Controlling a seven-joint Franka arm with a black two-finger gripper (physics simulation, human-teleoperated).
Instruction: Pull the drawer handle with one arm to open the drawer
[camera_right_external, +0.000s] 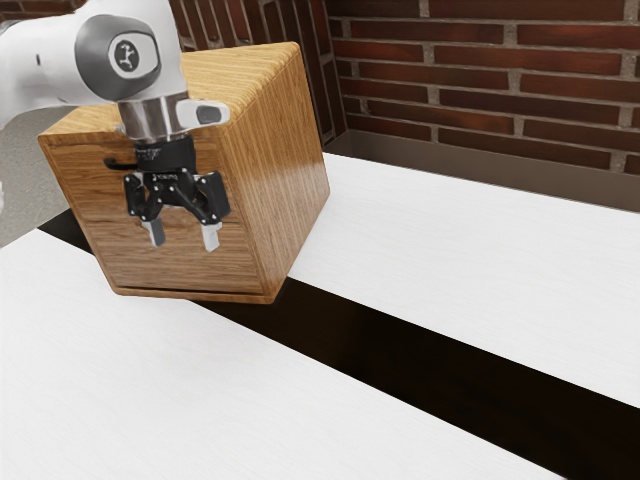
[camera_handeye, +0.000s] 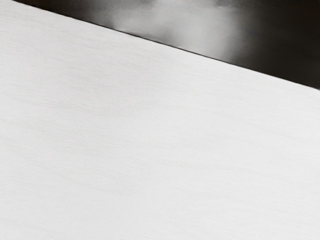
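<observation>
- One white bench (camera_right_external: 470, 250) carries everything. A single broad black stripe (camera_right_external: 430, 370) runs slantwise across it. In the wrist view the same white bench top (camera_handeye: 150, 150) lies under the hand, with the black stripe (camera_handeye: 285, 45) along its far edge.
- One red-brown brick wall (camera_right_external: 480, 70) stands behind the bench.
- One wooden cabinet (camera_right_external: 270, 150) sits on the bench at the exterior view's upper left, its lower corner reaching onto the stripe. Its front face looks flush, with no drawer drawn out.
- One white arm (camera_right_external: 60, 60) comes in from the upper left. A round grey cap on it bears a small dark mark (camera_right_external: 127, 53) that cannot be read.
- One black end effector (camera_right_external: 184, 241) hangs in front of the cabinet's face, pointing down. Its two fingers (camera_right_external: 211, 240) stand apart and hold nothing.
- One dark handle (camera_right_external: 118, 162) shows on the cabinet front, partly hidden behind the end effector's body and above the fingertips.
- No brand or label can be read anywhere.
</observation>
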